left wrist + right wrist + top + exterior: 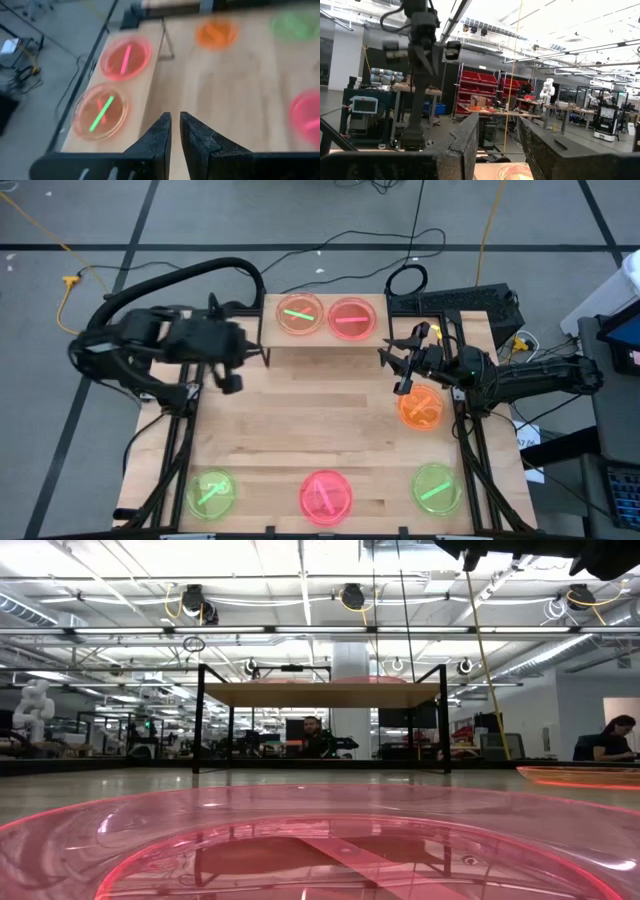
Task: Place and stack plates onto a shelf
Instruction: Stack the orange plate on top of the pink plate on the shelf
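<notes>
Two plates lie on the shelf (325,340) at the table's far edge: an orange one with a green streak (300,315) (101,111) and a pink one (351,318) (125,56). Several more lie on the tabletop: orange (421,408), green (436,487), pink (326,496) (320,840) and green (211,493). My left gripper (238,365) (175,125) hovers slightly open and empty above the table's left part, near the shelf's left end. My right gripper (395,370) (497,145) is open and empty, raised off the shelf's right end, above the orange tabletop plate.
The shelf stands on thin black legs (198,720), with open room beneath it. A black box and cables (450,300) sit off the table's far right corner. The middle of the tabletop (320,410) is bare wood. People sit in the room beyond (610,735).
</notes>
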Controlling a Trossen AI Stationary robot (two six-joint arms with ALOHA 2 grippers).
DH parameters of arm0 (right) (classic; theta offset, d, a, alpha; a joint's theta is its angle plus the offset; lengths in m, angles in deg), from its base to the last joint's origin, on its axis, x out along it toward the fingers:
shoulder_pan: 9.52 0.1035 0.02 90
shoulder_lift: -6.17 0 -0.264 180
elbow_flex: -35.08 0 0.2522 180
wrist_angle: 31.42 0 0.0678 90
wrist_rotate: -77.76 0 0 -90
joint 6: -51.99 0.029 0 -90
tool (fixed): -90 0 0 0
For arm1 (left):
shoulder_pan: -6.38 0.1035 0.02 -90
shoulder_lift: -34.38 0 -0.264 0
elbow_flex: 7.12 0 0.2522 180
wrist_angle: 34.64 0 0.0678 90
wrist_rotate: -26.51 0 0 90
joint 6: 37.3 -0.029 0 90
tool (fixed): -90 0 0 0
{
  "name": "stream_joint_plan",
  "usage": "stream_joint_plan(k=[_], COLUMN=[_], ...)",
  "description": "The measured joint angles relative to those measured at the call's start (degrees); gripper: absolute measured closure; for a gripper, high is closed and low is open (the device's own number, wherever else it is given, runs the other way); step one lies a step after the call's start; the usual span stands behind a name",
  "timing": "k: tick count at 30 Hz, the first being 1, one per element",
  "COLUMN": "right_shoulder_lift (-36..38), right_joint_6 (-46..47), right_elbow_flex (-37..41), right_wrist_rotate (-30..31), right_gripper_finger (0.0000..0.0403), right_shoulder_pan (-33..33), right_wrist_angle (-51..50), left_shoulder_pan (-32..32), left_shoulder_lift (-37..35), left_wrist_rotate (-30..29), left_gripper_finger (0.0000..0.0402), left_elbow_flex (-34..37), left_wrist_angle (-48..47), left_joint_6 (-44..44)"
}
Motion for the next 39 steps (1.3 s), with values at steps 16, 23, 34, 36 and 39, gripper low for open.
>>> stream_joint_plan(k=[16, 23, 34, 36, 39], right_shoulder_lift=[0.0, 0.0, 0.0, 0.0, 0.0], right_joint_6=[0.4, -0.1, 0.5, 0.6, 0.6], right_elbow_flex=[0.0, 0.0, 0.0, 0.0, 0.0], right_wrist_rotate=[0.0, 0.0, 0.0, 0.0, 0.0], right_gripper_finger=[0.0279, 0.0279, 0.0279, 0.0279, 0.0279], right_shoulder_pan=[0.0, 0.0, 0.0, 0.0, 0.0], right_wrist_angle=[0.0, 0.4, 0.4, 0.4, 0.4], left_shoulder_pan=[-1.2, -1.2, -1.2, -1.2, -1.2], left_shoulder_lift=[-4.7, -4.7, -4.7, -4.6, -4.6], left_wrist_rotate=[0.0, 0.0, 0.0, 0.0, 0.0], left_gripper_finger=[0.0355, 0.0355, 0.0355, 0.0355, 0.0355], left_elbow_flex=[0.2, 0.2, 0.2, 0.2, 0.2], left_wrist_angle=[3.2, 3.2, 3.3, 4.1, 4.2], left_joint_6=[2.4, 2.4, 2.2, 2.2, 2.2])
